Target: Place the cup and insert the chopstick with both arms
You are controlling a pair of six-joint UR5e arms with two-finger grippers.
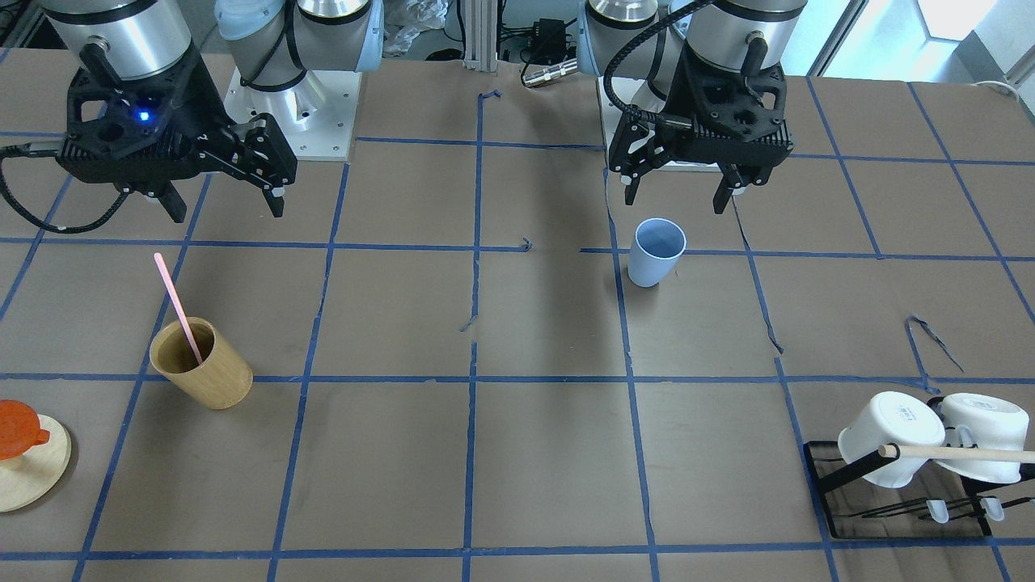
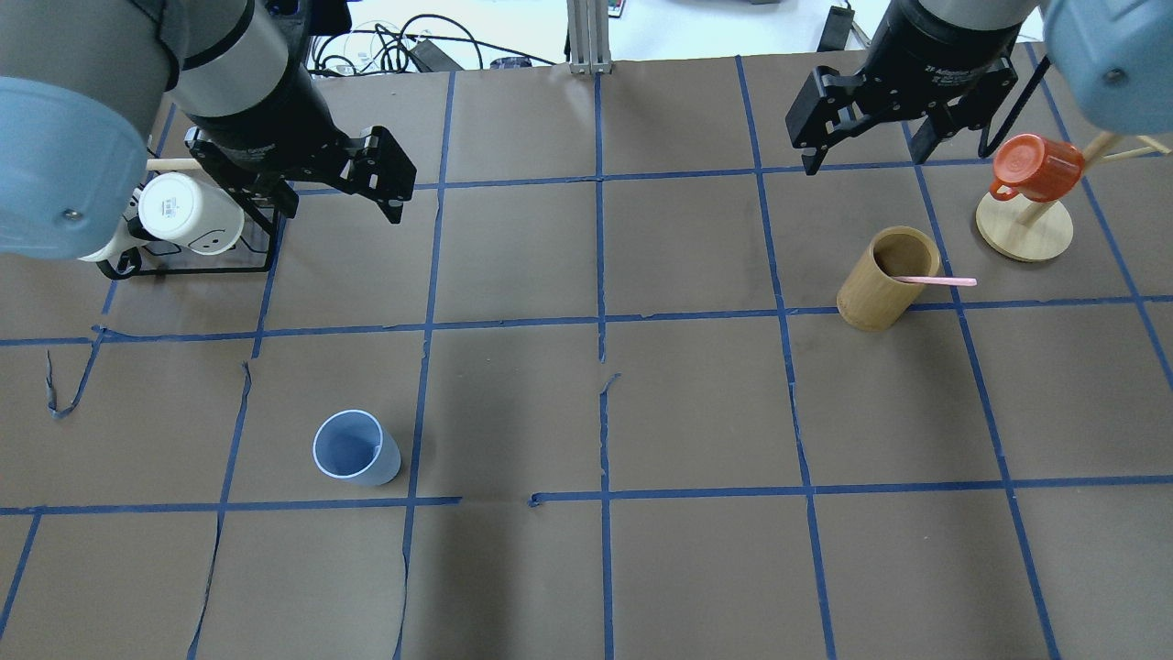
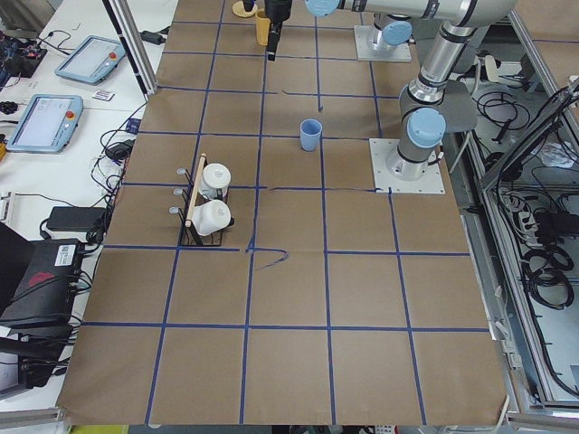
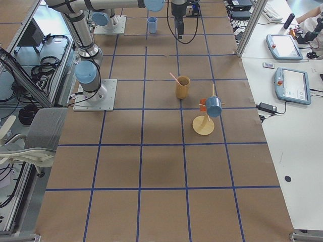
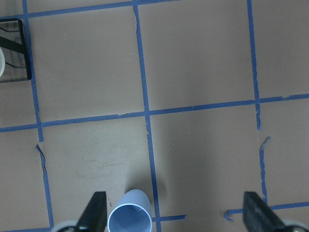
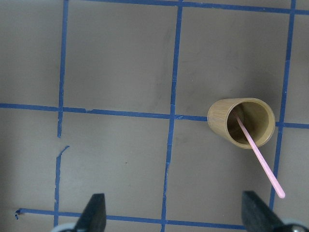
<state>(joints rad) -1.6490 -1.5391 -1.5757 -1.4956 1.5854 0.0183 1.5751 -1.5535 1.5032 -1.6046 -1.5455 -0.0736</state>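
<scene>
The light-blue cup stands upright on the table, on my left side. My left gripper hovers above and just behind it, open and empty. In the left wrist view the cup sits at the bottom edge beside one finger. The pink chopstick leans in the tan wooden cup on my right side. My right gripper is open and empty, raised beyond the wooden cup. In the right wrist view the chopstick sticks out of the wooden cup.
A black wire rack holding two white mugs on a wooden rod stands at the far left. An orange mug hangs on a wooden stand at the far right. Blue tape lines grid the brown table.
</scene>
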